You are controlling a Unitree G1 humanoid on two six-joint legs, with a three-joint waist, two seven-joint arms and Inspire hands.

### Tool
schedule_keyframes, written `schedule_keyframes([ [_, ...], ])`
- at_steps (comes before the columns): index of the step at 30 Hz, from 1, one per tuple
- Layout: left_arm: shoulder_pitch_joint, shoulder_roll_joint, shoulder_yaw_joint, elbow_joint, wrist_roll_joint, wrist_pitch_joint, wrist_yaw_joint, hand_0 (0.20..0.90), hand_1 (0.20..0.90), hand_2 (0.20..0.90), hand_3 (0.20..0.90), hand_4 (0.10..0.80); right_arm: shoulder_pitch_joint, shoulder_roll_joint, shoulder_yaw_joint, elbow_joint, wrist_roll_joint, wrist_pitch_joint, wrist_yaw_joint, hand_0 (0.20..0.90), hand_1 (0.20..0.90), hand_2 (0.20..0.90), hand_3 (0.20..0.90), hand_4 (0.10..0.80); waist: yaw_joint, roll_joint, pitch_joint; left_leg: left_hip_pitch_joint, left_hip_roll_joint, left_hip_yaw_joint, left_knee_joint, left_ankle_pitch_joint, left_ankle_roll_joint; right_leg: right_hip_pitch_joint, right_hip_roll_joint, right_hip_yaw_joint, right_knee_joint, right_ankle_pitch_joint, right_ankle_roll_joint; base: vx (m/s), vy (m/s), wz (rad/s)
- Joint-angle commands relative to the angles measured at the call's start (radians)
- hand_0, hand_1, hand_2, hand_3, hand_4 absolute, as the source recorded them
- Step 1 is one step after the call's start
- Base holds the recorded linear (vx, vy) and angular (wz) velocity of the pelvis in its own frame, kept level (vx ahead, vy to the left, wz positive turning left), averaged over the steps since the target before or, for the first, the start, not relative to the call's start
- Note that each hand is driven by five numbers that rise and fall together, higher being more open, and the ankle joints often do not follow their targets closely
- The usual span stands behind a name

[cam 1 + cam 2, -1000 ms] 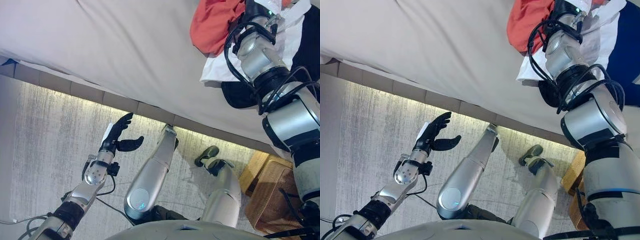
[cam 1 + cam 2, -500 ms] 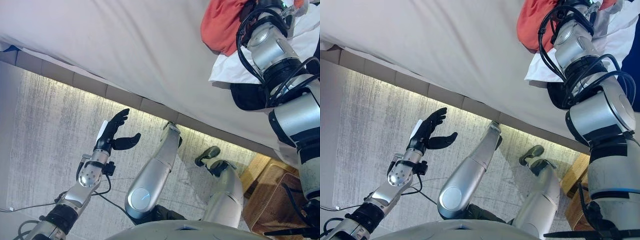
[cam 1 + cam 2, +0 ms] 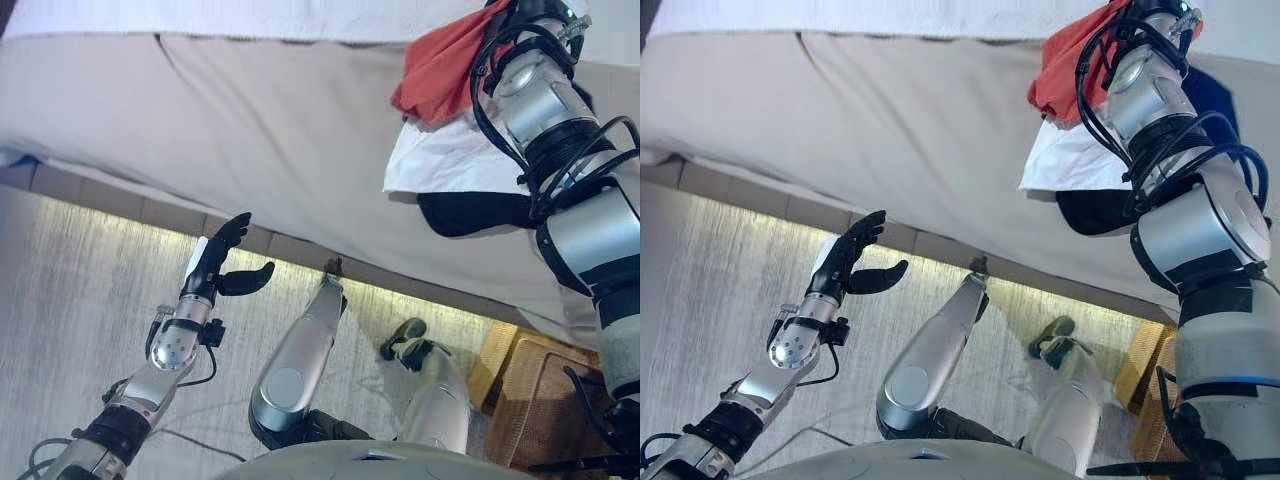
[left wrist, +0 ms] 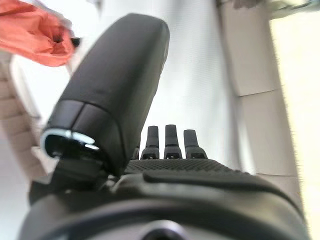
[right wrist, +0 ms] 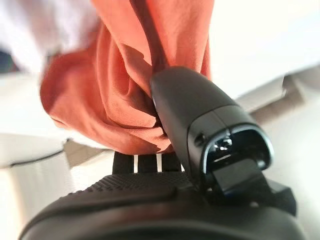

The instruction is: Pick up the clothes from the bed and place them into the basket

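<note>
From the eye views, a beige bed (image 3: 250, 130) runs above a grey floor, with the basket (image 3: 545, 405) at the lower right showing no clothes, so the task looks barely begun: white cloth (image 3: 450, 160) and dark cloth (image 3: 470, 212) lie on the bed, and the left hand (image 3: 222, 262) hangs spread over the floor. The left wrist view confirms its straight fingers holding nothing. In the right wrist view, the right hand (image 5: 200, 150) pinches the red cloth (image 5: 110, 95) between thumb and fingers, and it hangs bunched from the hand at the bed.

No lettering, label, number or sign can be read anywhere in these views: none on the bed (image 3: 250, 130), none on the orange garment (image 5: 120, 75), the white cloth (image 3: 450, 160) or the black clothing (image 3: 470, 212), and none on the wicker basket (image 3: 545, 400).
</note>
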Motion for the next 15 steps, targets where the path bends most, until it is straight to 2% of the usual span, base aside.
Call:
schedule_keyframes([
  [1, -0.024, 0.028, 0.033, -0.007, 0.010, -0.022, 0.006, 0.900, 0.900, 0.900, 0.900, 0.800, -0.188, -0.144, 0.066, -0.019, 0.012, -0.075, -0.094, 0.300, 0.300, 0.300, 0.200, 0.100, -0.024, -0.034, -0.075, 0.089, 0.015, 0.053, 0.005, -0.138, 0.044, 0.139, 0.043, -0.012, -0.130, 0.085, 0.006, 0.056, -0.028, -0.27],
  [5, -0.031, 0.022, 0.002, 0.008, 0.009, 0.016, 0.002, 0.900, 0.900, 0.900, 0.900, 0.800, -0.187, -0.215, 0.062, -0.018, 0.062, -0.118, -0.080, 0.300, 0.300, 0.300, 0.200, 0.100, -0.070, -0.051, -0.164, 0.201, 0.043, 0.087, -0.095, -0.128, 0.030, 0.249, 0.054, 0.005, -0.265, 0.120, 0.021, 0.058, 0.000, -0.23],
  [6, -0.030, 0.017, -0.010, 0.014, 0.011, 0.019, 0.005, 0.900, 0.900, 0.900, 0.900, 0.800, -0.186, -0.239, 0.062, -0.027, 0.064, -0.123, -0.075, 0.300, 0.300, 0.300, 0.200, 0.100, -0.088, -0.054, -0.188, 0.224, 0.047, 0.100, -0.129, -0.100, 0.031, 0.271, 0.054, 0.002, -0.309, 0.154, 0.021, 0.013, 0.030, -0.26],
  [8, -0.023, 0.010, -0.020, 0.033, 0.021, 0.026, 0.012, 0.900, 0.900, 0.900, 0.900, 0.800, -0.178, -0.277, 0.068, -0.037, 0.058, -0.140, -0.055, 0.300, 0.300, 0.300, 0.200, 0.100, -0.116, -0.069, -0.229, 0.276, 0.060, 0.122, -0.172, -0.097, 0.028, 0.309, 0.062, 0.011, -0.358, 0.174, 0.030, 0.066, -0.003, -0.20],
  [15, 0.005, -0.005, -0.044, 0.123, 0.023, 0.030, -0.011, 0.900, 0.900, 0.900, 0.900, 0.800, -0.201, -0.391, 0.087, -0.132, 0.097, -0.170, 0.002, 0.300, 0.300, 0.300, 0.200, 0.100, -0.217, -0.099, -0.366, 0.406, 0.097, 0.227, -0.278, -0.091, 0.013, 0.362, 0.090, 0.046, -0.460, 0.220, 0.059, 0.111, -0.016, -0.37],
])
